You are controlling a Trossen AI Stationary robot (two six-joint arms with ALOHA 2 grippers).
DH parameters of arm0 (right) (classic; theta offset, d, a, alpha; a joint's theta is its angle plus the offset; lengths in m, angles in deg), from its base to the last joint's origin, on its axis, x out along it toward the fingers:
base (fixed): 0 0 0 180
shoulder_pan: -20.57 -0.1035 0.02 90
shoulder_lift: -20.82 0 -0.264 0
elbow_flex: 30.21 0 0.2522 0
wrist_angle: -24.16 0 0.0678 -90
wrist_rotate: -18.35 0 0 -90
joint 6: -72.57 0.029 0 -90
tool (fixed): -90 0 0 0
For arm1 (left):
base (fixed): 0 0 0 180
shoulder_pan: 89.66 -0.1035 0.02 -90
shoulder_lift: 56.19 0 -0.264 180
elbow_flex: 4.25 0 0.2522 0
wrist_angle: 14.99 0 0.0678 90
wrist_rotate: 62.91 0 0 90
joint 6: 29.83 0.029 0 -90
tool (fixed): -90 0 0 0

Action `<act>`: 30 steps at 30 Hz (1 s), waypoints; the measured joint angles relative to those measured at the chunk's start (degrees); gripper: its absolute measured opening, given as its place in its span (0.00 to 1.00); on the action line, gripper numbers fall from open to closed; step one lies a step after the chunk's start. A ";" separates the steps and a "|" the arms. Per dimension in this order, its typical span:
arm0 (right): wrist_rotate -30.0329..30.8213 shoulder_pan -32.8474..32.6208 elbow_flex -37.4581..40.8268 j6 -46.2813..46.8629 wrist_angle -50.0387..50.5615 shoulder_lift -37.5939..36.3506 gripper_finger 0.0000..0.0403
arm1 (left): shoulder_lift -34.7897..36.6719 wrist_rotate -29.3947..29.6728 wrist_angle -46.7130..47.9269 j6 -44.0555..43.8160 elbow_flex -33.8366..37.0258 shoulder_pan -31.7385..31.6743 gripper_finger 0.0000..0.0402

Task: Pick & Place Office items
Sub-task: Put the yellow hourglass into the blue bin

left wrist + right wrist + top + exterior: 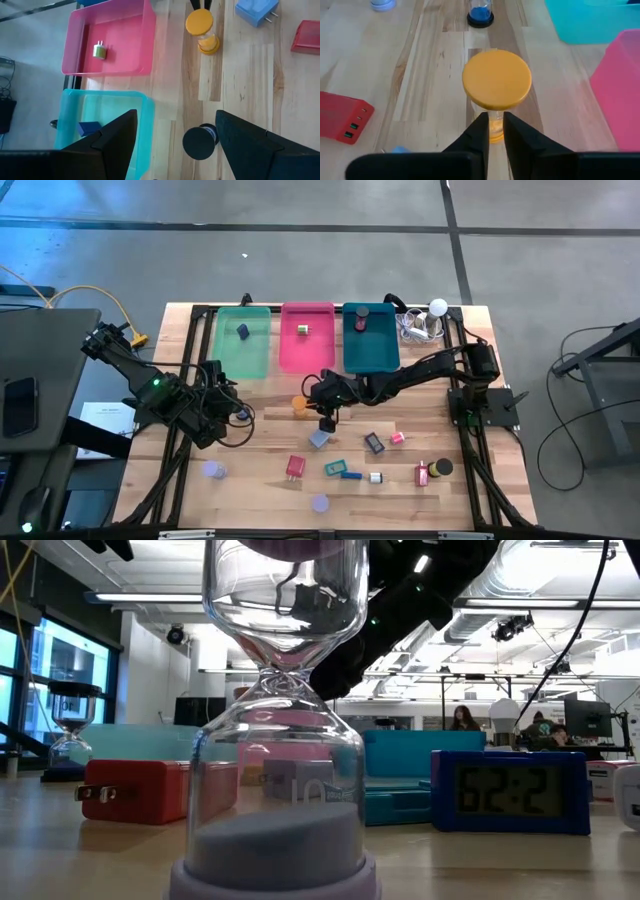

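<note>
Right gripper [493,131] nearly shut, short of orange hourglass [496,85] near pink tray [620,85] edge, left gripper [172,137] open over black-capped hourglass [200,142].

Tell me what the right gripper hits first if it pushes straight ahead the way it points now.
The orange-capped hourglass: it stands directly ahead of the right gripper, just beyond the nearly shut fingertips. Beyond it stands a blue-based hourglass.
</note>
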 joint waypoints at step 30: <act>7.27 -2.04 -4.16 0.02 6.11 -3.45 0.85 | -0.04 -0.02 -0.91 -0.45 0.00 0.00 0.65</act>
